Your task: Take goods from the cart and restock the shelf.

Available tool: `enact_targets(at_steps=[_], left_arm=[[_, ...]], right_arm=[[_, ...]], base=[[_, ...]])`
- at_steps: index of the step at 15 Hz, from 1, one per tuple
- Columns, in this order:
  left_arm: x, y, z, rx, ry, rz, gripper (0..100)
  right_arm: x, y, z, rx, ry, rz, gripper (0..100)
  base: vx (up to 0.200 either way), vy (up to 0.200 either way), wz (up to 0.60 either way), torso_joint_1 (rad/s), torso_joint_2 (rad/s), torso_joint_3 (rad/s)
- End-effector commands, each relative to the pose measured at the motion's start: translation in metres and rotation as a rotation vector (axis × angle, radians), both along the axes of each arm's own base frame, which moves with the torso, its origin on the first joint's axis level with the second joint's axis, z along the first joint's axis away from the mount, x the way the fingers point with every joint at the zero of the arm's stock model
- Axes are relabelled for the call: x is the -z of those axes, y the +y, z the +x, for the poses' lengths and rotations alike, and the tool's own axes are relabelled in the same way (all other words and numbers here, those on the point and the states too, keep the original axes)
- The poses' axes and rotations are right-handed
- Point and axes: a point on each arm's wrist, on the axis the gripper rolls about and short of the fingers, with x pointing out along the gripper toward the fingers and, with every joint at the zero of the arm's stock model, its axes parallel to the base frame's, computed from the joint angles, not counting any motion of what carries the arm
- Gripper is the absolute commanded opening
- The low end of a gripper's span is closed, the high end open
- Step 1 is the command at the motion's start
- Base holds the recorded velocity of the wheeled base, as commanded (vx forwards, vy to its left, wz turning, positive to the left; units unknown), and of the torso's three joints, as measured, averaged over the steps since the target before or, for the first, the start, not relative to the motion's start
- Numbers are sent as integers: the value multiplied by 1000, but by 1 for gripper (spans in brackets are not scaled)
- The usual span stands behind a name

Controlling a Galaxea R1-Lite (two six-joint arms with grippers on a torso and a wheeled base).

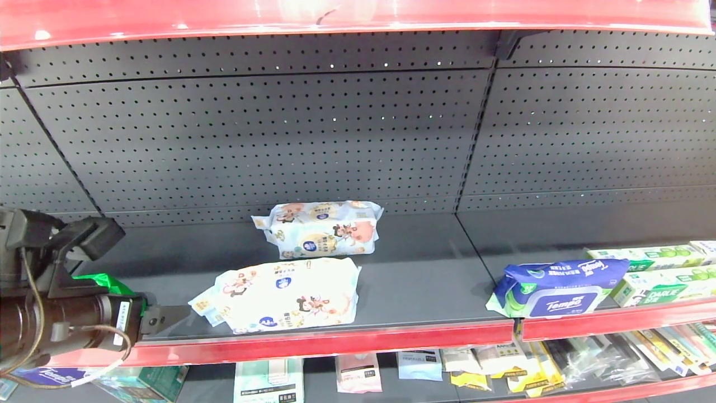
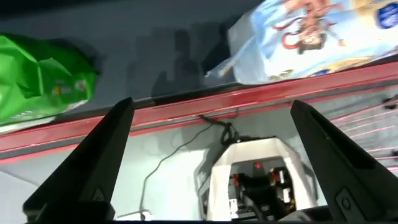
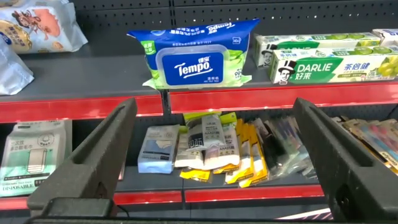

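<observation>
Two cartoon-printed soft packs lie on the grey shelf (image 1: 425,280): one at the front (image 1: 285,294) and one behind it (image 1: 321,228). The front pack (image 2: 311,37) also shows in the left wrist view, beside a green pack (image 2: 40,78) on the same shelf. My left gripper (image 2: 211,106) hangs open and empty just before the red shelf edge (image 2: 186,112), at the shelf's left end (image 1: 162,320). My right gripper (image 3: 214,102) is open and empty, facing a blue wipes pack (image 3: 196,56) at the shelf front.
Green toothpaste boxes (image 1: 660,274) lie right of the blue wipes pack (image 1: 554,288). The lower shelf holds small packets (image 3: 211,146) and a white pack (image 3: 34,155). A perforated back panel (image 1: 279,134) closes the shelf. Bare shelf floor lies between the printed packs and the wipes.
</observation>
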Motion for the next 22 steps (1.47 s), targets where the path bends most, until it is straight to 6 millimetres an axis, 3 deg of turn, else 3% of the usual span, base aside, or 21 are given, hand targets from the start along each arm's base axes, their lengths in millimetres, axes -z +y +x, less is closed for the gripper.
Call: enact_targets(at_steps=[1,8,22], left_arm=[[8,4,14,-17,48,13,100],[15,9,47,-44,86,16,100],[31,1,71,38,141,67,100]], right_arm=[[0,0,0,-1,0,0,100],[0,0,0,-1,0,0,100],[0,0,0,-1,0,0,100]], base=[[0,0,0,0,0,0],[0,0,0,0,0,0],[0,0,0,0,0,0]])
